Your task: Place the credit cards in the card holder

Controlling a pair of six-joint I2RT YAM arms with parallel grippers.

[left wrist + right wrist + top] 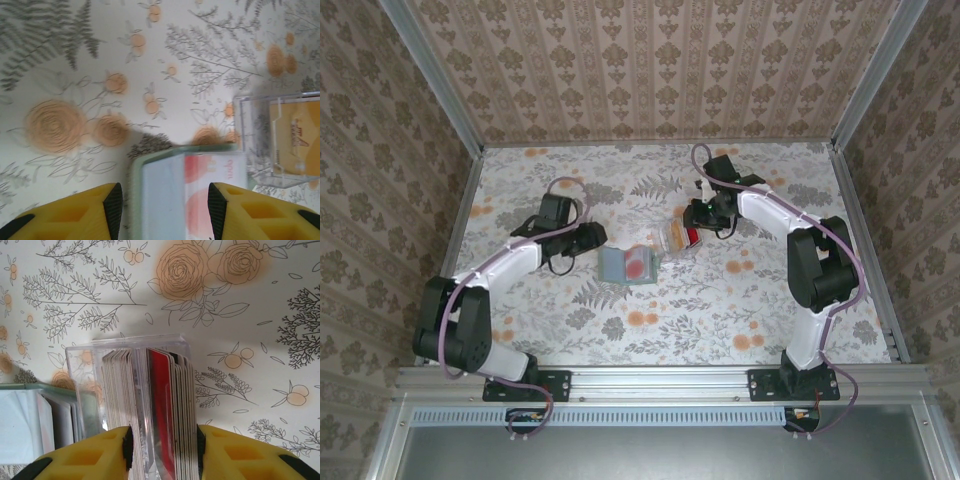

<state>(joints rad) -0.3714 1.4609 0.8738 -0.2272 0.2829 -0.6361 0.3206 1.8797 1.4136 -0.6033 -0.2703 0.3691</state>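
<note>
The grey-green card holder (616, 266) lies flat at mid-table with a white card bearing red circles (638, 265) on its open face. My left gripper (596, 241) hovers at its left end, open, its fingers spread over the card holder (156, 200) and the white-red card (200, 197). A clear tray (676, 236) just to the right holds several credit cards standing on edge, one of them red (161, 390) and one orange-yellow (295, 135). My right gripper (705, 222) hovers over the tray, and in the right wrist view the gripper (164, 445) is part open above a bunch of these cards.
The tray (80, 370) stands close beside the card holder (30, 425). Floral-patterned table (720, 310) lies open in front and to the right. Patterned walls with metal rails (470, 190) close in the back and both sides.
</note>
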